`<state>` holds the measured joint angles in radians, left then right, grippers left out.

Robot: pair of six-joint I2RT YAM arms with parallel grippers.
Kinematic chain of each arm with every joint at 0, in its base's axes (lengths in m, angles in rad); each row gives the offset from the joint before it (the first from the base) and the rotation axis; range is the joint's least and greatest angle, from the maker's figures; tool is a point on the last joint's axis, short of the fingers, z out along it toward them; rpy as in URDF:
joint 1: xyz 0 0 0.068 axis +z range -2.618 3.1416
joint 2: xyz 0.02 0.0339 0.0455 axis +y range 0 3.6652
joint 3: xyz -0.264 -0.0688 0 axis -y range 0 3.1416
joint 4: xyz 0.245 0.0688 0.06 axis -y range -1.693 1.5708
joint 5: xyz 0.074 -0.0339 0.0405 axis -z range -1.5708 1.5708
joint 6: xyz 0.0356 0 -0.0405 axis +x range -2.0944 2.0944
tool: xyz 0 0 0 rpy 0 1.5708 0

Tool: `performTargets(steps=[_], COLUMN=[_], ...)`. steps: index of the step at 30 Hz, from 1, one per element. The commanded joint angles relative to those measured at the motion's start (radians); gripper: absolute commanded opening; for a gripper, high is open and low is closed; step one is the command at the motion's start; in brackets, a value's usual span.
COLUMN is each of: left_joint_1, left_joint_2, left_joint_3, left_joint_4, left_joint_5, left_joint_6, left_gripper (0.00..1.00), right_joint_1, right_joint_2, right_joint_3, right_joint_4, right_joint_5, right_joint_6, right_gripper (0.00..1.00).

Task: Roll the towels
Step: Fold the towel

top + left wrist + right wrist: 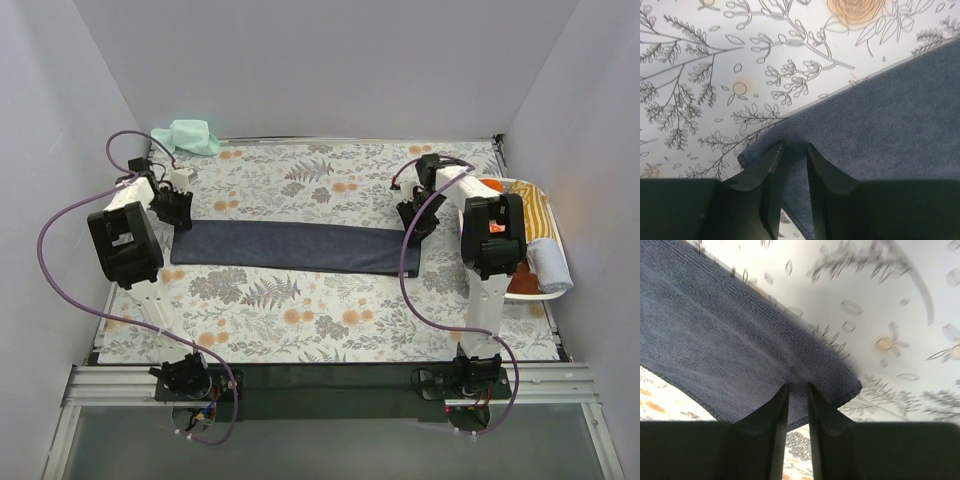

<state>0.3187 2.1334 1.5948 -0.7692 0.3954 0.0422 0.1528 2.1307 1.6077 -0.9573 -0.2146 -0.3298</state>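
Note:
A dark navy towel (295,246) lies as a long narrow strip across the floral table covering (300,310). My left gripper (178,215) is at its left end and is part open over the cloth near that corner, as the left wrist view shows (795,147). My right gripper (412,225) is part open at the right end, which is raised a little off the covering in the right wrist view (797,387). The navy towel fills much of both wrist views (890,115) (715,340). A mint green towel (190,136) lies crumpled at the far left corner.
A white oval basket (557,291) stands at the right edge behind my right arm. It holds a yellow-striped towel (535,205), a pale rolled towel (548,262) and an orange one (522,282). White walls enclose the table on three sides.

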Motion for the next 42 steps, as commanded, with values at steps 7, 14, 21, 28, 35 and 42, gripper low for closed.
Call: performTargets(steps=[7, 14, 21, 28, 35, 42], left_joint_1=[0.02, 0.02, 0.022, 0.045, 0.053, 0.051], left_joint_2=[-0.113, -0.296, -0.343, -0.368, -0.432, -0.504], left_joint_3=[-0.045, -0.142, -0.275, -0.464, -0.64, -0.685], left_joint_4=[-0.015, -0.01, -0.001, 0.091, 0.143, 0.108], left_joint_5=[0.117, 0.079, 0.008, -0.12, -0.164, -0.097], left_joint_6=[-0.005, 0.022, 0.048, 0.084, 0.148, 0.124], left_gripper=[0.27, 0.27, 0.27, 0.25, 0.25, 0.26], right_joint_1=[-0.012, 0.005, 0.065, 0.068, 0.039, 0.016], right_joint_2=[-0.001, -0.121, -0.161, -0.135, -0.068, -0.077], right_joint_3=[0.129, 0.094, -0.098, -0.199, -0.219, -0.164], right_joint_4=[0.121, 0.063, 0.037, 0.098, 0.141, 0.132], right_joint_5=[0.037, -0.043, -0.057, 0.049, 0.181, 0.199], right_joint_6=[-0.029, -0.029, 0.0, 0.017, -0.008, -0.044], right_gripper=[0.29, 0.29, 0.25, 0.22, 0.19, 0.2])
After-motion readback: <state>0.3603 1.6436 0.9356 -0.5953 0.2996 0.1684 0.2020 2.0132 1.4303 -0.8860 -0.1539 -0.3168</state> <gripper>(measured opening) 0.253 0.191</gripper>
